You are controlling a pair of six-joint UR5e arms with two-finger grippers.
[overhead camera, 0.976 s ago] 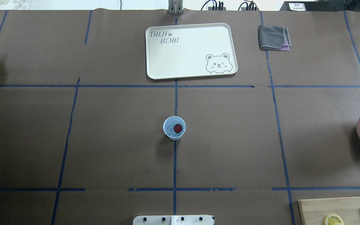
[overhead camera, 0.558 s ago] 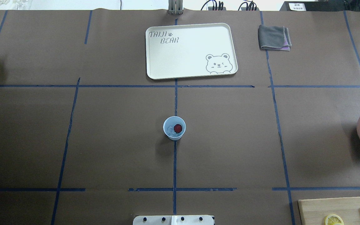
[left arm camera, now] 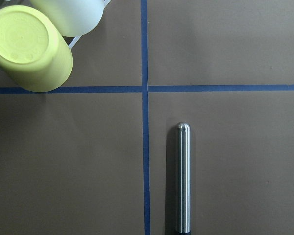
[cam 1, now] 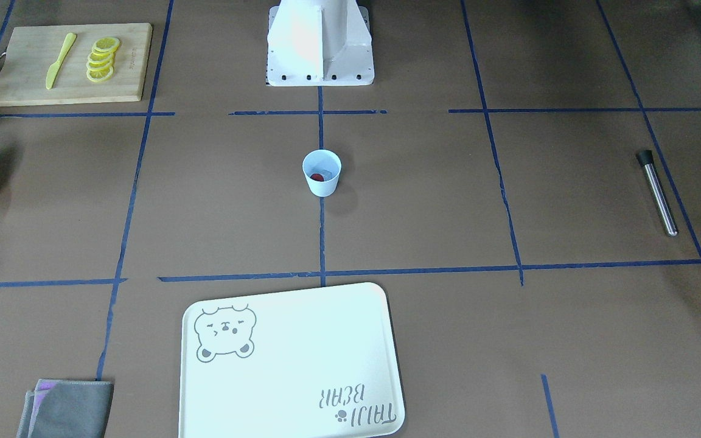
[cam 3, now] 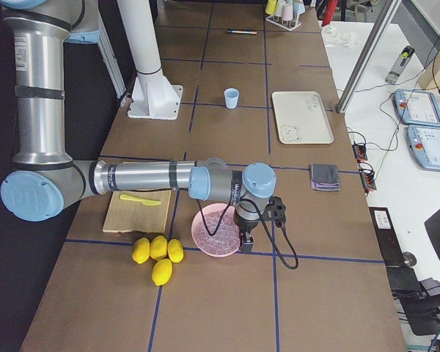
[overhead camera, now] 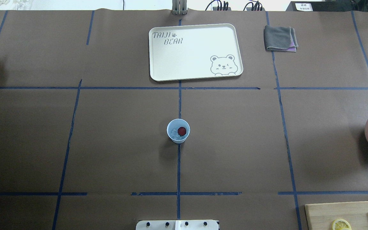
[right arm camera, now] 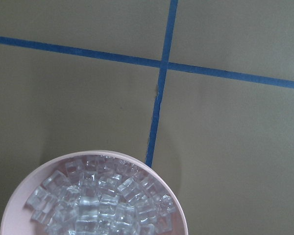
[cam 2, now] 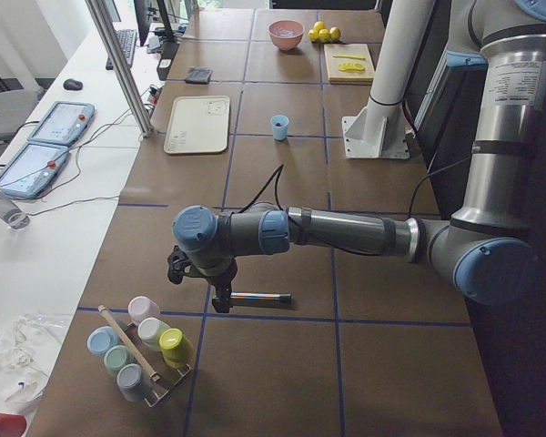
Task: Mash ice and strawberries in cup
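Counter (overhead camera: pixel 235 143) paper fills both fixed views, and the arms show only from the two ends. The left arm (cam 2: pixel 346 232) lies low with the left tool (cam 2: pixel 221 299) pointing down over a steel rod (left arm camera: pixel 183 176). The right arm (cam 3: pixel 147 176) holds the right tool (cam 3: pixel 247 240) above the rim of a pink bowl (cam 3: pixel 202 236). From those distances we cannot tell how far either tool is open, but neither grips anything. The tray (overhead camera: pixel 158 68) lies whole at the far side, while the cutting board (overhead camera: pixel 331 212) is clipped by the overhead frame's corner. That frame's right edge slices the bowl, and its left edge leaves only a stub of the rod. The left wrist view cuts off the rod's lower end. The cup (overhead camera: pixel 178 139) stands upright on the centre tape line, between the robot's base and the tray, well apart from both tools. Inside it the strawberry (overhead camera: pixel 181 130) sits toward the robot's right. The ice (overhead camera: pixel 173 133) just beside it is pale against the blue wall and hard to separate into pieces. From the front, the cup's near wall hides most of the contents.
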